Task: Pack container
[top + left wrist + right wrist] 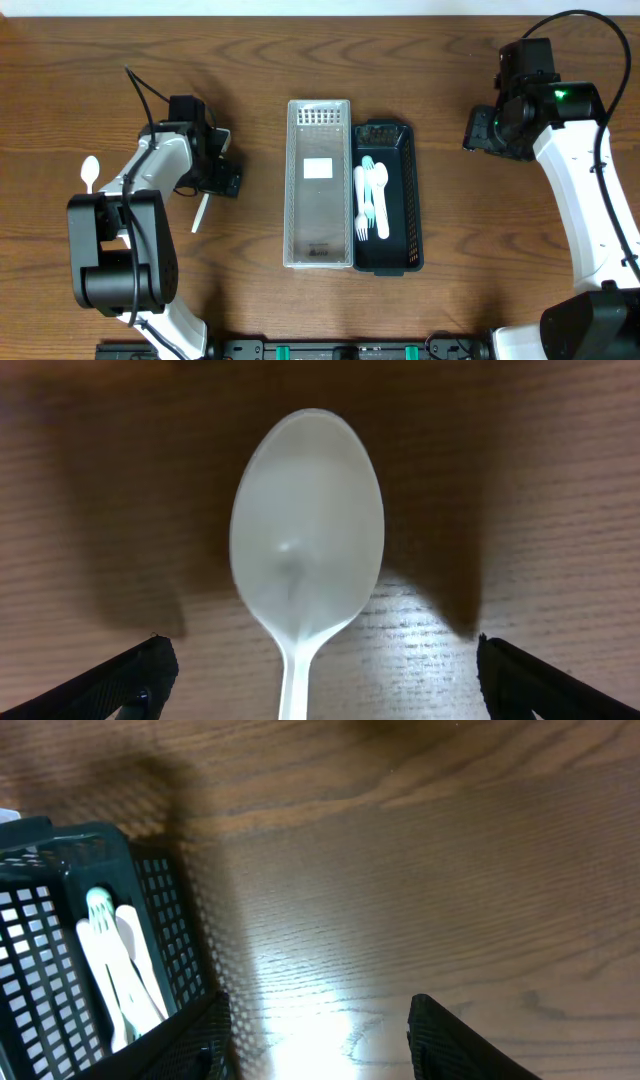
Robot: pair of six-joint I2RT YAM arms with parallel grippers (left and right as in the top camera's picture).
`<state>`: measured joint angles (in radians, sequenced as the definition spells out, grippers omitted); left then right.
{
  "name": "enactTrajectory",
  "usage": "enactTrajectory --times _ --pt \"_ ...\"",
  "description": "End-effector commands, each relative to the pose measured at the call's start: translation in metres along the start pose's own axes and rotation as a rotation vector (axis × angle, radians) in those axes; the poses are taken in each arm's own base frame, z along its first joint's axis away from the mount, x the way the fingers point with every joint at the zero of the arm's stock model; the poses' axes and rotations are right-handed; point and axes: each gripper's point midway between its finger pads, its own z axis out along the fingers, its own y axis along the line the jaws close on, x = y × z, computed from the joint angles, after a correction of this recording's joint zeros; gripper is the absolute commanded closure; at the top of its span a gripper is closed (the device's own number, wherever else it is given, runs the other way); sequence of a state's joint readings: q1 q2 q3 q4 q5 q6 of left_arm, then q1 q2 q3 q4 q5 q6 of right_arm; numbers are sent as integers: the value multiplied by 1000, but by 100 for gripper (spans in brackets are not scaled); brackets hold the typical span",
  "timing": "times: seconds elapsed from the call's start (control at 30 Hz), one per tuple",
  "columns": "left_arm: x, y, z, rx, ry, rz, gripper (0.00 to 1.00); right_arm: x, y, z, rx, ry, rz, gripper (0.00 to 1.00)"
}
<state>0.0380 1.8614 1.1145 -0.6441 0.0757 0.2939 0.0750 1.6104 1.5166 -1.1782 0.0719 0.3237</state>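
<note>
The white spoon [307, 530] lies on the wooden table [560, 480] between the left gripper's [322, 660] fingers [120, 680], which are spread wide and clear of it. The black basket [410, 180] (white cutlery [372, 200] inside) sits against the clear basket [318, 225] mid-table. The right gripper [320, 1030] hangs just beside it, fingers apart and empty.

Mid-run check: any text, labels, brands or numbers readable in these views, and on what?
No readable text in any view.
White sticker in the clear tray: too small to read, looks blank.
Spoon in the left wrist view: no marking visible.
</note>
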Motion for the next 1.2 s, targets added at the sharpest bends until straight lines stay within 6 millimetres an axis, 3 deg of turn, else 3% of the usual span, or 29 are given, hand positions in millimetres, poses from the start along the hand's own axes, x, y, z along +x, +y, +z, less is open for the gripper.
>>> enactTrajectory --times 0.0,0.23,0.3,0.43,0.53,0.73,0.97,1.17 --pt "14 -2 12 19 31 12 2 -2 -4 -2 10 -8 -12 40" --pt "17 -3 15 19 33 11 1 -2 -4 -2 10 -8 -12 40" --pt "17 -3 15 19 34 11 14 -2 -4 -2 10 -8 -12 40" --pt "17 -3 15 19 34 11 51 -2 -4 -2 11 -6 -12 40" --pt "17 -3 15 19 33 11 67 -2 -4 -2 13 -4 -12 40" --pt "16 -3 15 18 31 11 76 -4 -13 -2 38 -11 2 40" --pt "9 -1 8 12 7 -23 94 -6 -19 -2 44 -12 19 40" --pt "-4 -5 -24 2 -45 -21 94 -9 -24 -1 47 -19 1 40"
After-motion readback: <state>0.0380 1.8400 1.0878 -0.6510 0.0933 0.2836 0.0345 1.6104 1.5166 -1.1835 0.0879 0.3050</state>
